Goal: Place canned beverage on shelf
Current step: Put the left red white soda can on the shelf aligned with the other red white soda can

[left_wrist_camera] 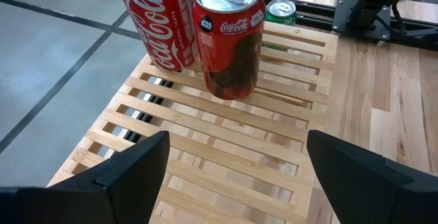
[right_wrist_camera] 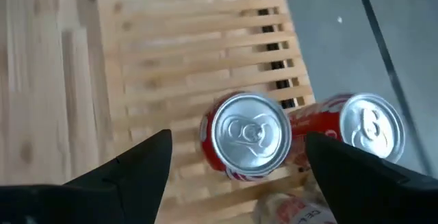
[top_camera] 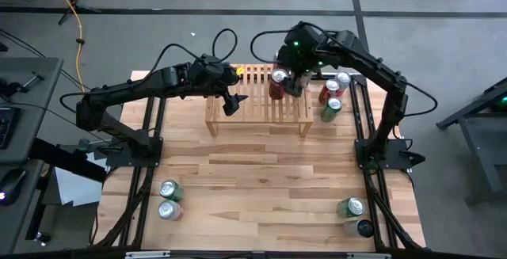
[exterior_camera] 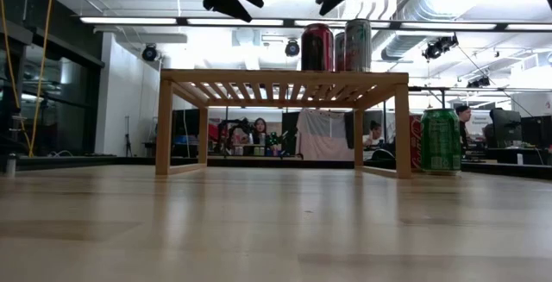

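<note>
Red can (top_camera: 277, 84) stands upright on the shelf (top_camera: 257, 100) near its right end, by the far edge. Right claw (top_camera: 297, 83) hovers just above it, released and spread. Left claw (top_camera: 230, 103) hangs over the shelf's left end, also spread, empty.

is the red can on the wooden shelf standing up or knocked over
Upright. The red can stands on the shelf slats, its pull-tab top facing up; no fingers touch it.
</note>
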Controlling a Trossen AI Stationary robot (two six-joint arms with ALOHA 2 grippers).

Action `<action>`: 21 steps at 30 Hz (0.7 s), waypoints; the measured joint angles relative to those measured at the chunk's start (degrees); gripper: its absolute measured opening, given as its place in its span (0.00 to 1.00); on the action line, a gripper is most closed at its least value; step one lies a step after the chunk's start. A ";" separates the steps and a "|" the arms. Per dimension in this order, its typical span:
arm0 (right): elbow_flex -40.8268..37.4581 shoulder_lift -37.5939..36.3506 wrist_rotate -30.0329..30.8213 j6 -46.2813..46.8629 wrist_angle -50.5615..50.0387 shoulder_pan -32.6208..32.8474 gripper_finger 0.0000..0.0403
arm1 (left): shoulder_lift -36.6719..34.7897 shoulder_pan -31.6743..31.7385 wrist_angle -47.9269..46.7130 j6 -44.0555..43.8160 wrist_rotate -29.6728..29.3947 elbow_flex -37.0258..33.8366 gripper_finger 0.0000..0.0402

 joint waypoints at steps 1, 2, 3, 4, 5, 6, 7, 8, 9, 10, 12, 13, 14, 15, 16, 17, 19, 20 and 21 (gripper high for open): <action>0.00 0.11 -0.20 -2.24 -0.76 -0.01 0.79 | 0.00 0.00 0.01 -0.30 0.00 0.00 0.84; -0.04 0.20 -0.29 -4.15 -1.63 -0.05 0.79 | 0.00 0.01 0.02 -0.54 0.00 0.00 0.84; -0.07 0.34 -0.36 -6.09 -2.16 -0.05 0.79 | 0.00 -0.01 0.02 -0.92 0.00 0.00 0.84; -0.07 0.57 -0.42 -7.77 -2.41 -0.03 0.79 | 0.00 -0.01 0.02 -1.04 0.00 0.00 0.84; -0.07 0.86 -0.51 -9.43 -2.78 0.04 0.79 | 0.00 0.01 0.02 -1.25 0.00 0.00 0.84; -0.07 1.28 -0.60 -10.77 -3.34 0.06 0.79 | 0.00 -0.01 0.02 -1.29 0.00 0.00 0.84; -0.09 1.71 -0.52 -12.05 -3.62 0.06 0.79 | 0.00 0.00 0.02 -1.31 0.00 0.00 0.84; -0.11 1.93 -0.35 -13.13 -3.60 0.06 0.79 | 0.00 -0.01 0.02 -1.36 0.00 0.00 0.84; -0.13 2.14 -0.13 -13.69 -3.58 0.06 0.79 | 0.00 -0.01 0.02 -1.38 0.00 0.00 0.84; -0.13 2.32 0.23 -14.23 -3.47 -0.07 0.79 | 0.00 -0.01 0.02 -1.38 0.00 0.00 0.84; -0.13 2.69 0.20 -15.30 -3.25 -0.57 0.79 | 0.00 0.01 0.02 -1.45 0.00 0.00 0.84; -0.13 2.96 0.27 -15.88 -3.19 -0.74 0.79 | 0.00 -0.01 0.02 -1.46 0.00 0.00 0.84; -0.13 3.19 0.26 -16.50 -3.04 -0.97 0.79 | 0.00 0.01 0.04 -1.49 0.00 0.00 0.84; -0.13 3.36 0.28 -16.92 -2.82 -1.20 0.79 | 0.00 0.00 0.07 -1.56 0.00 0.00 0.84; -0.13 3.54 0.30 -17.33 -2.53 -1.43 0.79 | 0.00 -0.01 0.07 -1.89 0.00 0.00 0.84; -0.13 3.65 0.28 -17.74 -2.27 -1.64 0.79 | 0.00 0.01 0.07 -1.92 0.00 0.00 0.84; -0.13 4.03 0.17 -18.54 -2.02 -2.15 0.79 | 0.00 0.01 0.07 -1.93 0.00 0.00 0.84; -0.13 4.18 -0.16 -18.78 -1.81 -2.40 0.79 | 0.00 0.01 0.08 -1.95 0.00 0.00 0.84; -0.13 4.43 -0.67 -19.10 -1.57 -2.62 0.79 | 0.00 0.00 0.07 -1.97 0.00 0.00 0.84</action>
